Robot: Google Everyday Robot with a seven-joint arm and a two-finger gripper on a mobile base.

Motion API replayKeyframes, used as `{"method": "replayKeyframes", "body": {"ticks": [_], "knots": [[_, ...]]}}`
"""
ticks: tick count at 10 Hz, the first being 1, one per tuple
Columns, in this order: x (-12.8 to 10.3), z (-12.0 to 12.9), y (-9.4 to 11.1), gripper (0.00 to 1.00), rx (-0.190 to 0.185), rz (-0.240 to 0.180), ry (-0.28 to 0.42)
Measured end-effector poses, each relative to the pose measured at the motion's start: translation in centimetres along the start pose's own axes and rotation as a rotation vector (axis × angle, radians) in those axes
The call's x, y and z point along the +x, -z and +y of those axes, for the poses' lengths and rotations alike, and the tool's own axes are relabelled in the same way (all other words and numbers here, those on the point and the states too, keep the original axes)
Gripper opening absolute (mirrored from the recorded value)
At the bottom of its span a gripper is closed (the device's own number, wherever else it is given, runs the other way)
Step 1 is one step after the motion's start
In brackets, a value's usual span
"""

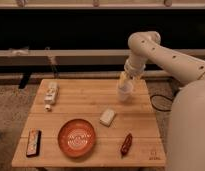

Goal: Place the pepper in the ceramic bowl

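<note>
Lying near the front-right edge of the wooden table [86, 102], the pepper [126, 144] sits lengthwise approx. front-to-back, slightly tilted, touching nothing else. To its left, w/ bare wood between, is the ceramic bowl [66, 145]: orange-red, pale ringed pattern inside, nothing in it. Just behind, btwn bowl and pepper, is a small whitish packet [108, 117], label too small to read. At the front-left corner lies a flat dark bar [33, 142] w/ reddish marks, no legible text. Further back on the left is a white bottle-like item [51, 94] on its side, print unreadable. At the back right stands a small white cup [125, 94]. The gripper [126, 80] hangs right over that cup, well apart from the pepper; it's partly open. The white arm [163, 50] bends down from the upper right.
</note>
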Motion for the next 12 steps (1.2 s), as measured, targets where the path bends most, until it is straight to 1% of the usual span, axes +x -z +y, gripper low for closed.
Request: {"method": "replayKeyframes", "body": {"ticks": [1, 2, 4, 5, 6, 7, 9, 10, 11, 12], "knots": [[3.1, -0.9, -0.9, 0.63, 0.012, 0.010, -0.009], [5.3, -1.4, -1.7, 0.63, 0.013, 0.023, -0.017], [10.5, -2.4, -4.4, 0.63, 0.009, 0.073, -0.045], [13.6, -2.7, -5.7, 0.63, 0.003, 0.103, -0.066], [15.5, -2.5, -6.3, 0.63, -0.002, 0.122, -0.079], [17.6, -1.8, -6.8, 0.63, -0.009, 0.140, -0.085], [20.6, 0.3, -7.4, 0.63, -0.017, 0.160, -0.083], [21.7, 1.3, -7.7, 0.63, -0.016, 0.167, -0.080], [23.1, 2.9, -8.3, 0.63, -0.012, 0.173, -0.075], [23.9, 4.0, -8.7, 0.63, -0.010, 0.177, -0.072]]}}
